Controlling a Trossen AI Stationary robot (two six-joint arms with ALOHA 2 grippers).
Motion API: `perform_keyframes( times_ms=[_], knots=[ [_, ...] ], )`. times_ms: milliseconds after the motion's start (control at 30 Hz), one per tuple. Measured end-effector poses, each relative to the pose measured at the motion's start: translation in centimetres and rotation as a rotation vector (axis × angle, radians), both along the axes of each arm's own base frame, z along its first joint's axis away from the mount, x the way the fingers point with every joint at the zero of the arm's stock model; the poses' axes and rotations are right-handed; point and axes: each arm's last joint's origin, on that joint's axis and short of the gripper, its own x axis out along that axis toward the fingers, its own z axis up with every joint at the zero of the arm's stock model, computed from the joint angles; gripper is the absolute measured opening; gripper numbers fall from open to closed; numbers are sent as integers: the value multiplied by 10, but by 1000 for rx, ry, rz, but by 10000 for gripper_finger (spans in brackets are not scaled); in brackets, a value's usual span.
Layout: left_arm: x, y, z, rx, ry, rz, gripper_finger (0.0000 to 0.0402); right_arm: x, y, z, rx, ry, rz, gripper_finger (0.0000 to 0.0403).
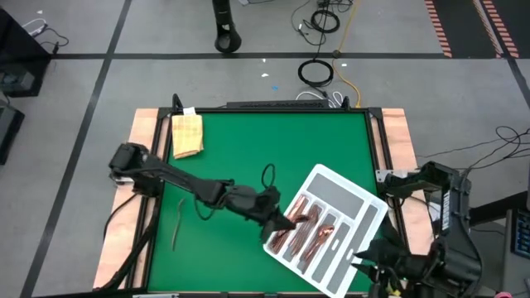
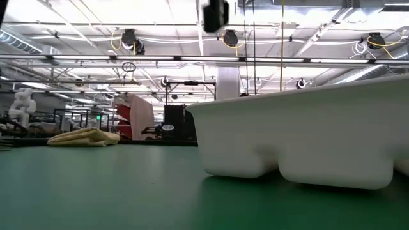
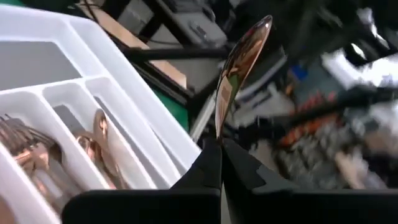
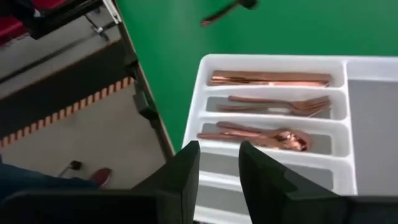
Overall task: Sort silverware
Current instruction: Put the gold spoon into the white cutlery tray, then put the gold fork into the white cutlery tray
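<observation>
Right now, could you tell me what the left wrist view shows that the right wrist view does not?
Only the left wrist view shows the left gripper shut on a copper spoon, its bowl raised. Only the right wrist view shows the right gripper, fingers apart, near the table edge, and the knives. Both show the white tray holding forks and spoons.

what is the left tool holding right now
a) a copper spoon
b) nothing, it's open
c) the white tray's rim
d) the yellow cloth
a) In the left wrist view the left tool is shut on a copper spoon, which sticks up past the white tray.
</observation>
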Motion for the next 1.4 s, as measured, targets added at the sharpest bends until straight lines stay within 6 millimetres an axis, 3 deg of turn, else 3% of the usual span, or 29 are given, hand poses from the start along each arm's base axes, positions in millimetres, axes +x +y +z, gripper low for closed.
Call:
perform_keyframes(
  times_ms=[233,600,767,1067,1400],
  knots=[
    [43,-1,-47,-216,-18,70,0,-10,4,1,17,-39,-6,87],
    [88,-34,-91,-256,41,96,0,-10,4,1,9,-44,1,81],
    [97,-37,-116,-222,129,125,0,-10,4,1,9,-46,1,81],
    [100,-35,-134,-172,210,206,2,-10,4,1,7,-47,2,81],
    [101,-30,-137,-140,249,109,93,-10,4,1,-4,-46,14,81]
  ],
)
